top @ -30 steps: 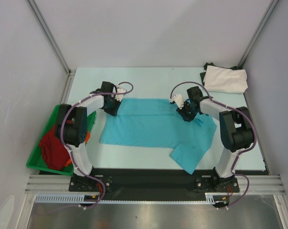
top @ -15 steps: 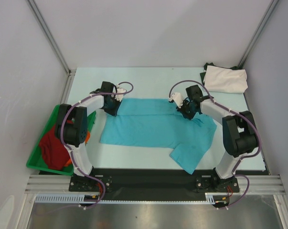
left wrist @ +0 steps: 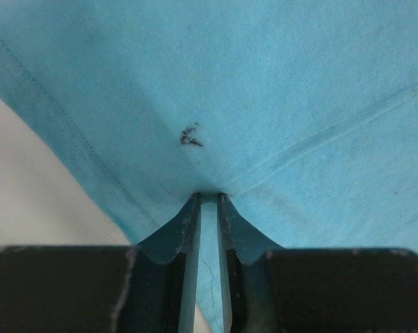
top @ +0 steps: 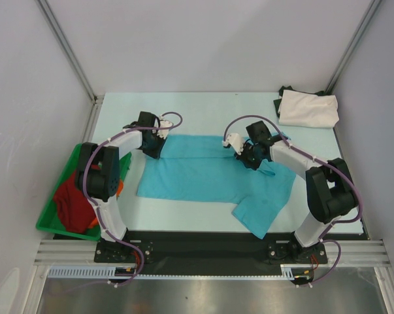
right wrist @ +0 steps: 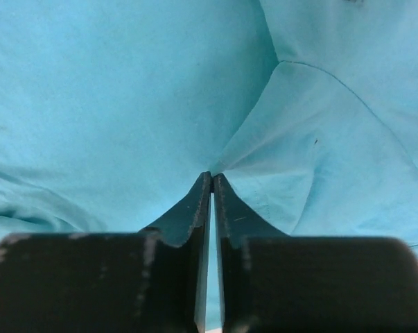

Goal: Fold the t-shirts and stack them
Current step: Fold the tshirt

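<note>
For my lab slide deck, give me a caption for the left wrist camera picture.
Left tool shut on a pinch of turquoise t-shirt, small dark mark just beyond its tips.

A robotics lab test cell: bare white panel walls [top: 203, 46], metal frame posts [top: 66, 51], robot arms [top: 104, 175] bolted to a table [top: 203, 111].

We log a pale mint worktop [top: 203, 111] | a turquoise short-sleeved cloth t-shirt [top: 197, 175] lies spread across its middle, one sleeve toward the near edge | a folded cream-white cloth shirt [top: 308, 108] rests in the far right corner, partly over a dark cloth [top: 286, 89]
</note>
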Robot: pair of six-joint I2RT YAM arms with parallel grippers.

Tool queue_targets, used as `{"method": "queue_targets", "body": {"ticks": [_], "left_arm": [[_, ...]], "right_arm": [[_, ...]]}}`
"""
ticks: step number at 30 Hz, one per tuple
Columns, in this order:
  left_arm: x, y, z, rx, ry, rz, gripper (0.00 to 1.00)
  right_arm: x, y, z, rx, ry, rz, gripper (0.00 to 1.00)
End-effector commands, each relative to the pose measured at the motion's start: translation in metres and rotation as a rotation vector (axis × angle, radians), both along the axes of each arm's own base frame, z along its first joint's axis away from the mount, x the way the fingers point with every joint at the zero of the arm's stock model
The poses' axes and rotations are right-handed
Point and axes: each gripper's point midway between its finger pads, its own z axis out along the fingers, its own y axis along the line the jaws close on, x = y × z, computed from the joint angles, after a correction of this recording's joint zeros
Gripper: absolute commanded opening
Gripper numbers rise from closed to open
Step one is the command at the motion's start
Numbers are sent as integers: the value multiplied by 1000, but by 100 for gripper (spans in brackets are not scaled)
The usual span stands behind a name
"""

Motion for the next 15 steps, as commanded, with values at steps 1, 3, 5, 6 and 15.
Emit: {"method": "queue_targets", "body": {"ticks": [1, 3, 5, 6, 15], "left_arm": [[12, -8, 10, -24, -42, 4, 19], [14, -7, 14, -18, -53, 5, 19], [17, -5, 16, -8, -60, 4, 19], [21, -5, 20, -3, -72, 0, 20], [34, -20, 30, -164, 40, -9, 25]], "right_arm": [[-1, 6, 14, 30, -15, 7, 11], [4, 9, 26, 52, -34, -6, 28], [14, 9, 41, 82, -64, -53, 37], [25, 8, 54, 125, -87, -123, 39], [80, -85, 58, 291, -38, -548, 43]]}}
